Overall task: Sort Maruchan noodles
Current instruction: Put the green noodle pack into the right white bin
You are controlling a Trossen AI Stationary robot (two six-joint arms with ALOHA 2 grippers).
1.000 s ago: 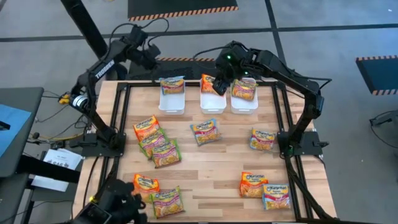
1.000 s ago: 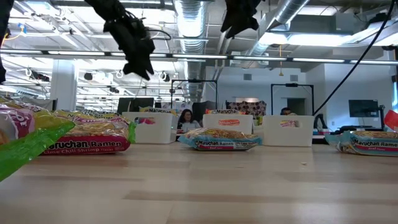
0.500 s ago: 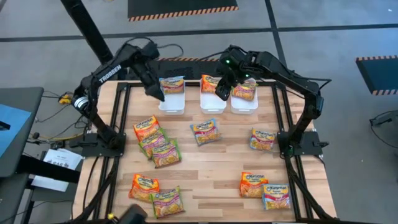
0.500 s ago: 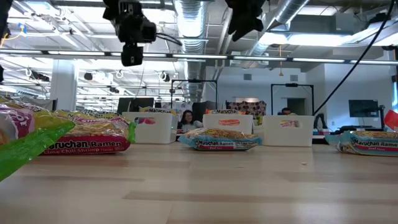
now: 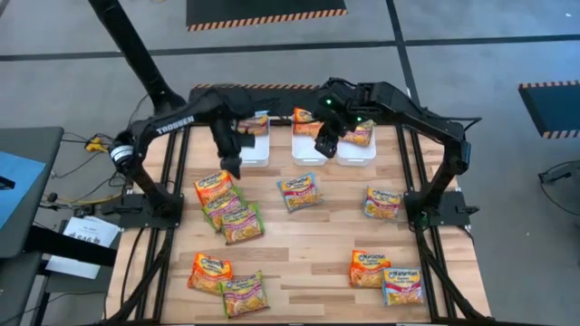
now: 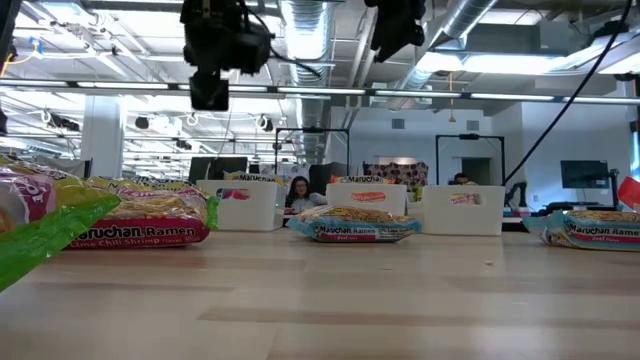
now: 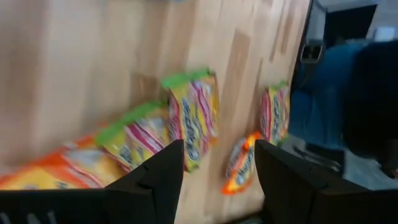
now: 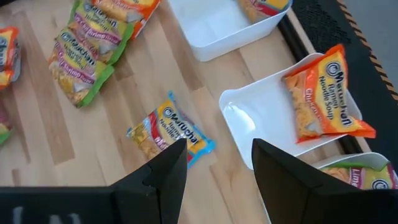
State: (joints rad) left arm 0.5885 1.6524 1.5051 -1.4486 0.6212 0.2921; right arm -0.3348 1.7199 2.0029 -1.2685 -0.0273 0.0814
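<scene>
- The left gripper hangs above the table between the left white bin and the cluster of packets on the left side; its fingers stand apart with nothing between them.
- Below it lies an orange packet, overlapped by two green-edged ones; in the low view the nearest label reads "Maruchan Ramen, Lime Chili Shrimp".
- The left arm carries white lettering that I read as "TROSSEN" (small, so not certain).
- The right gripper hovers over the near edge of the middle bin, fingers parted and empty.
- Inside the middle bin rests an orange packet printed "Ramen Noodle Soup" with a "Chicken" line.
- The right bin holds a packet; the left bin holds one too, mostly hidden by the arm.
- A blue-edged packet marked "Maruchan" lies on the wood just in front of the bins, with "Beef flavor" along its edge in the low view.
- Farther out: one packet by the right rail, an orange one and a blue-red one at the front right, and an orange and a green pair at the front left.
</scene>
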